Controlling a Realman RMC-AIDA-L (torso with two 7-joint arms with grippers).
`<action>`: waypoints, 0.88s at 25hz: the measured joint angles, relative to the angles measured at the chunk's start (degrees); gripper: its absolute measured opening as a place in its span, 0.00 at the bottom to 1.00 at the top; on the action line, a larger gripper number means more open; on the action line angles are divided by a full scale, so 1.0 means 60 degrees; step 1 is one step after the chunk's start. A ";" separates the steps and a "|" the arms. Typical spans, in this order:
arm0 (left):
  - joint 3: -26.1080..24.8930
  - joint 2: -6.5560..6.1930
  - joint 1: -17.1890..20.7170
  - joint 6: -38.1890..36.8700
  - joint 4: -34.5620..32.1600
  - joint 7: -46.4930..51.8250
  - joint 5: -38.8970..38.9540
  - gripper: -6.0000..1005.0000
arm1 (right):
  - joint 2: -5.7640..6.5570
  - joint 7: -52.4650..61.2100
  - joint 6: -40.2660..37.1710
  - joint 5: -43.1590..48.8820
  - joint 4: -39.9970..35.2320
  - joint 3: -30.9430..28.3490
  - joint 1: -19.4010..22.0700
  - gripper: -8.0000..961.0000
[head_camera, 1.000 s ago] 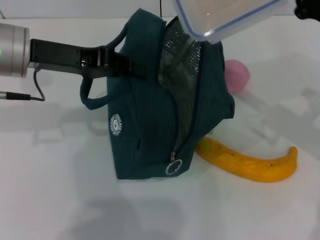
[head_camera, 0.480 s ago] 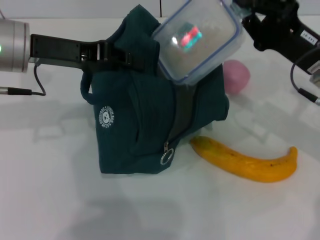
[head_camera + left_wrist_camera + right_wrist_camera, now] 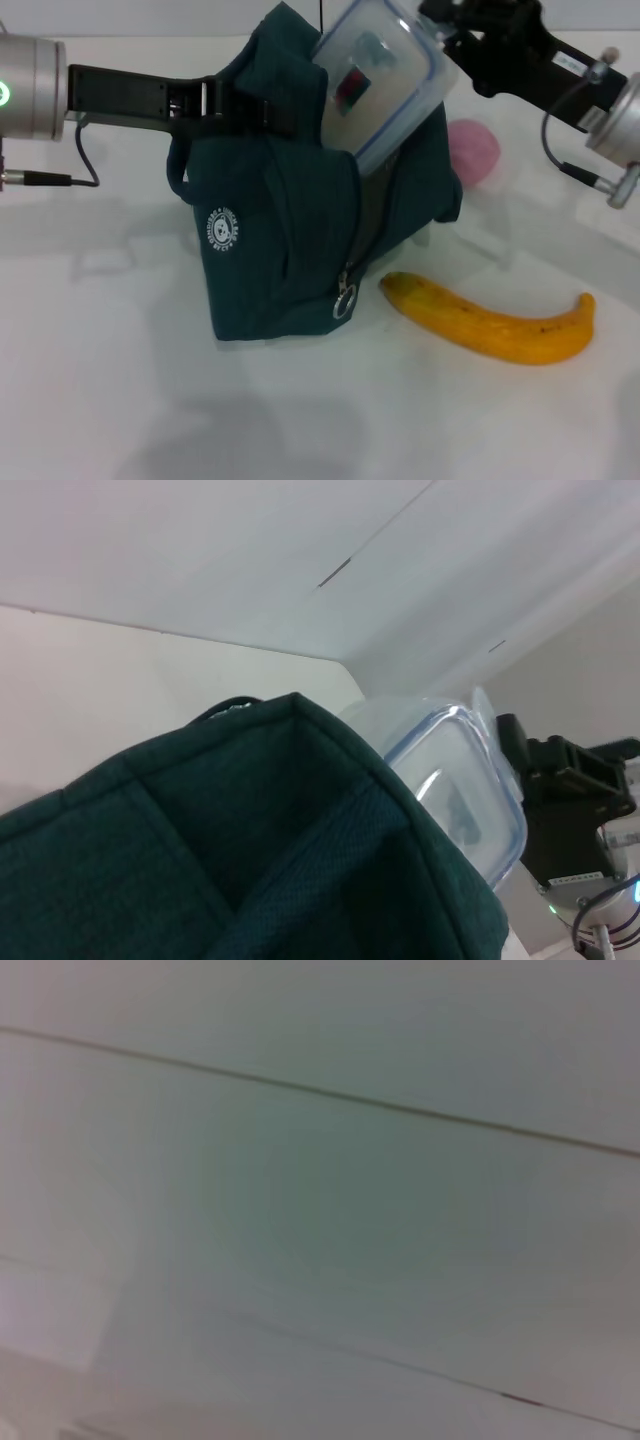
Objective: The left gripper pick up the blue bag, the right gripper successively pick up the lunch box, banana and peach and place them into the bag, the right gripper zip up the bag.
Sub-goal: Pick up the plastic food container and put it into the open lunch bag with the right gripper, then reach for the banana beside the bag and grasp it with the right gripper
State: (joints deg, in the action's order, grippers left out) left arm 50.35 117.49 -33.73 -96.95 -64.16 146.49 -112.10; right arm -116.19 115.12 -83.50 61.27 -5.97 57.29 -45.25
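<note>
In the head view the blue bag (image 3: 285,240) stands on the white table, its top edge pinched by my left gripper (image 3: 272,116), which reaches in from the left and is shut on the fabric. The clear lunch box (image 3: 385,85) with a blue-rimmed lid is tilted, its lower end inside the bag's open mouth. My right gripper (image 3: 448,35) is shut on the box's upper corner. The banana (image 3: 490,322) lies on the table right of the bag, and the pink peach (image 3: 473,152) sits behind it. The left wrist view shows the bag (image 3: 200,850), the lunch box (image 3: 455,780) and the right gripper (image 3: 570,800).
The bag's ring zipper pull (image 3: 343,303) hangs low on its front seam. A short black cable (image 3: 60,180) loops beside the left arm, above the table. The right wrist view shows only a blurred pale surface.
The right gripper has moved left and down, tipping the lunch box steeper and pushing its lower end into the bag's mouth. The bag shifted slightly; banana and peach have not moved.
</note>
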 joint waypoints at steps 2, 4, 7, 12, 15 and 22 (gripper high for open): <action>0.0000 0.0003 -0.0001 0.0017 0.0000 -0.0036 0.0003 0.05 | 0.0000 -0.0130 0.0068 -0.0008 -0.0018 0.0087 -0.0180 0.24; 0.0000 0.0003 -0.0002 0.0037 0.0000 -0.0054 0.0006 0.05 | -0.0001 -0.0341 0.0072 -0.0052 -0.0027 0.0107 -0.0311 0.24; 0.0001 0.0003 -0.0003 0.0056 0.0000 -0.0054 0.0009 0.05 | 0.0000 -0.0640 0.0087 -0.0111 -0.0031 0.0103 -0.0436 0.24; 0.0002 0.0001 -0.0022 0.0213 0.0156 -0.0055 0.0009 0.05 | 0.0000 -0.0648 0.0123 -0.0120 -0.0033 0.0109 -0.0471 0.25; 0.0001 -0.0032 -0.0029 0.0239 0.0229 -0.0055 0.0014 0.05 | 0.0001 -0.0633 0.0117 -0.0120 -0.0037 0.0089 -0.0475 0.33; -0.0158 -0.0067 0.0014 0.0250 0.0236 -0.0061 0.0020 0.05 | 0.0004 -0.0841 -0.0129 -0.0076 -0.0858 0.0117 -0.0100 0.61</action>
State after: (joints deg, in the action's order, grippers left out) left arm 49.40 117.09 -33.65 -95.44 -62.74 146.13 -111.99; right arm -116.17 110.07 -84.27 60.81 -11.11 57.99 -45.85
